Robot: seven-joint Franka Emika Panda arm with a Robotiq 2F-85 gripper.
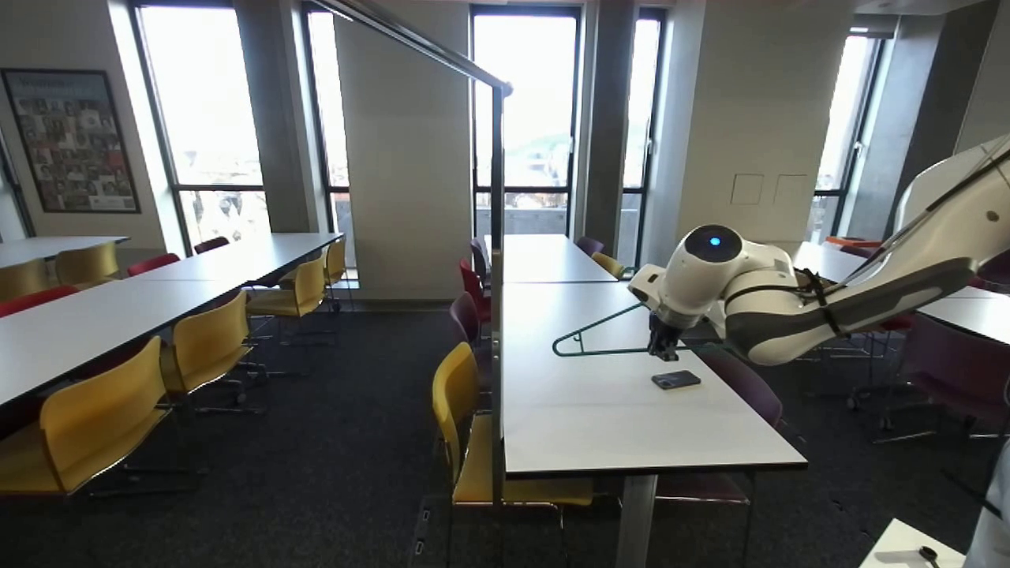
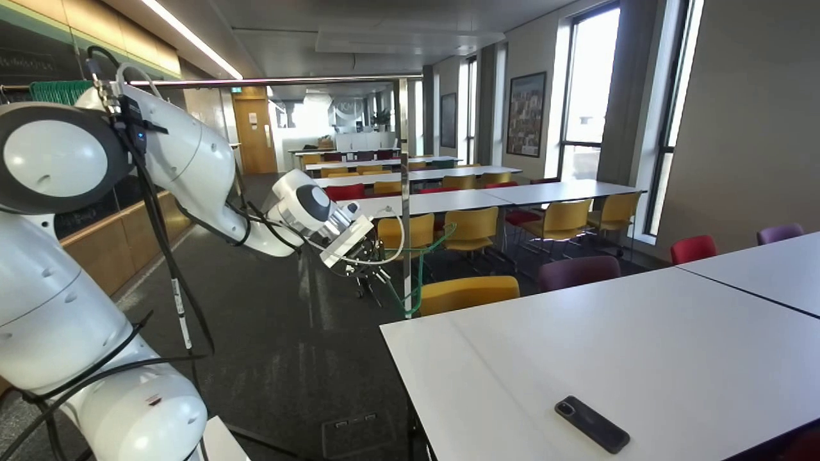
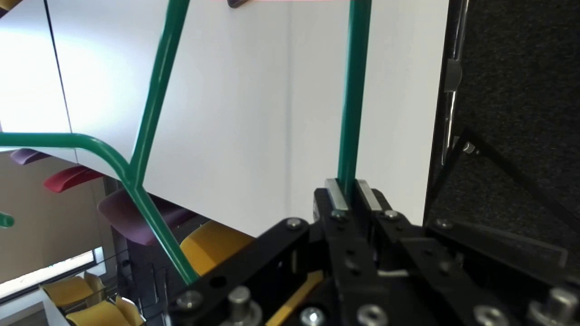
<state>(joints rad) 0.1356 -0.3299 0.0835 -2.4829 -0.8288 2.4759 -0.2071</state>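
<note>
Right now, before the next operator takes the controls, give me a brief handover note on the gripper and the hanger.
Gripper: shut on one bar of the green hanger.
Things: the green hanger is held in the air, apparently clear of the white table. A dark phone lies on that table. A metal rail runs overhead.
Done: green hanger gripped.
Left: it is not yet released or set down anywhere.

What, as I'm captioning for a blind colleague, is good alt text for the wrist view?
The gripper pinches a green hanger by one bar, seen against a white table. Yellow, red and purple chairs appear mostly at lower left; dark floor lies on the right.
</note>
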